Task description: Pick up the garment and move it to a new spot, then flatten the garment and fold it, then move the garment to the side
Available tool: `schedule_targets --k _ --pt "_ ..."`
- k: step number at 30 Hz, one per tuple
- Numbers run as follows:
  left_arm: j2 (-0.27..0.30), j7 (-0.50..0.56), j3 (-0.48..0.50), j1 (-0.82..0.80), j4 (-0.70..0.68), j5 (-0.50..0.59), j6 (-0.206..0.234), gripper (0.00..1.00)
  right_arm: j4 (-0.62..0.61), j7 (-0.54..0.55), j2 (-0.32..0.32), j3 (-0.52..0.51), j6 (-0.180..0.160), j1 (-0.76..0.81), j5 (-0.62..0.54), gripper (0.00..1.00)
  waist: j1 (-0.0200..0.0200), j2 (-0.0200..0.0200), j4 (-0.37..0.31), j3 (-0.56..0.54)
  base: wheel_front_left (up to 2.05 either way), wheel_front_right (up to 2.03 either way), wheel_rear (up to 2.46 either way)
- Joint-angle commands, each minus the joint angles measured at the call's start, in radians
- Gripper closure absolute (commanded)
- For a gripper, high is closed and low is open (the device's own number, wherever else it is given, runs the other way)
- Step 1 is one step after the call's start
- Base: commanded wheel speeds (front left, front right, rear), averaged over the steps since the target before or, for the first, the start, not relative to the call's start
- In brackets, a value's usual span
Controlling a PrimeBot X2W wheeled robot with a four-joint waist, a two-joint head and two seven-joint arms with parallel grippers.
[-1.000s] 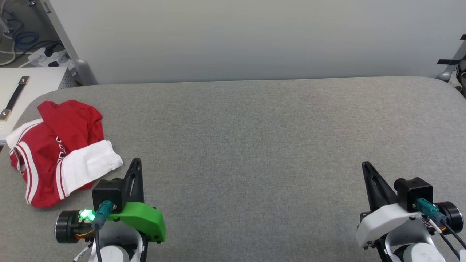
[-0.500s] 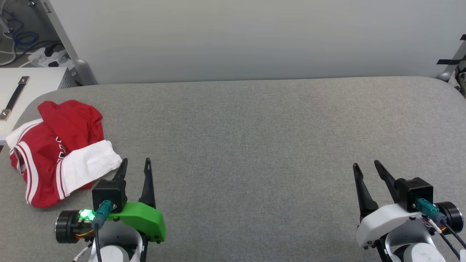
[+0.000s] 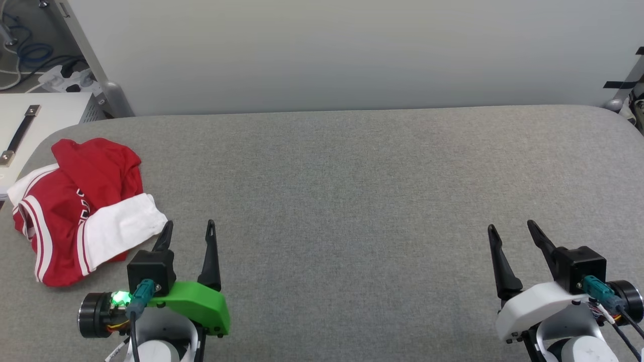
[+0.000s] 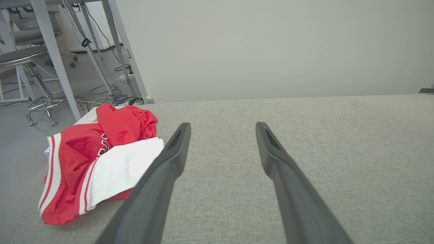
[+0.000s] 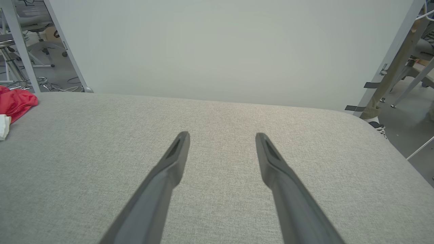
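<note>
Left gripper [image 3: 190, 223] is gaping empty, the garment [image 3: 65, 201] lying crumpled just left of it. Right gripper [image 3: 510, 225] is gaping too

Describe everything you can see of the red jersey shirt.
The jersey shirt is red cloth with white sleeves, red-and-white striped trim and partly hidden black white-outlined lettering. It lies crumpled in a loose heap, one white sleeve folded on top, at the left end of the grey fabric-covered table. Nothing grips it; the open left hand sits beside the sleeve.
</note>
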Motion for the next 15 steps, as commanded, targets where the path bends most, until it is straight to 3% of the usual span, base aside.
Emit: schedule_targets --k 1,15 --pt "-0.001 -0.012 -0.004 0.001 0.003 -0.009 0.000 0.00 0.004 -0.011 0.000 -0.003 0.000 -0.003 0.009 0.00 0.0000 0.0000 0.000 0.000 0.00 0.00 0.00" --pt "-0.001 -0.041 -0.009 0.001 0.006 -0.036 -0.006 0.00 -0.005 -0.039 0.000 -0.014 0.000 -0.008 0.037 0.00 0.0000 0.0000 0.000 0.001 0.00 0.00 0.00"
